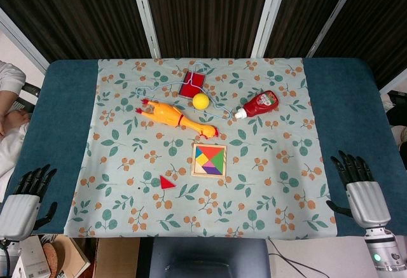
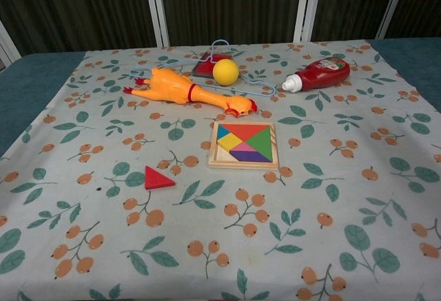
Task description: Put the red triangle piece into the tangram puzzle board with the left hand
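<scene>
A small red triangle piece [image 1: 167, 182] [image 2: 158, 178] lies flat on the floral cloth, left of and slightly nearer than the wooden tangram board [image 1: 209, 160] [image 2: 244, 144]. The board holds several coloured pieces. My left hand [image 1: 27, 195] is above the table's near left corner, fingers apart and holding nothing, far left of the triangle. My right hand [image 1: 360, 186] sits at the near right edge, fingers spread and empty. Neither hand shows in the chest view.
A rubber chicken [image 1: 173, 116] [image 2: 186, 91] lies behind the board. Further back are a yellow ball [image 1: 201, 101] [image 2: 225, 71], a red pouch [image 1: 192, 83], a blue wire hanger [image 1: 154, 90] and a ketchup bottle [image 1: 259, 105] [image 2: 320, 74]. A person's arm [image 1: 9, 90] is at far left.
</scene>
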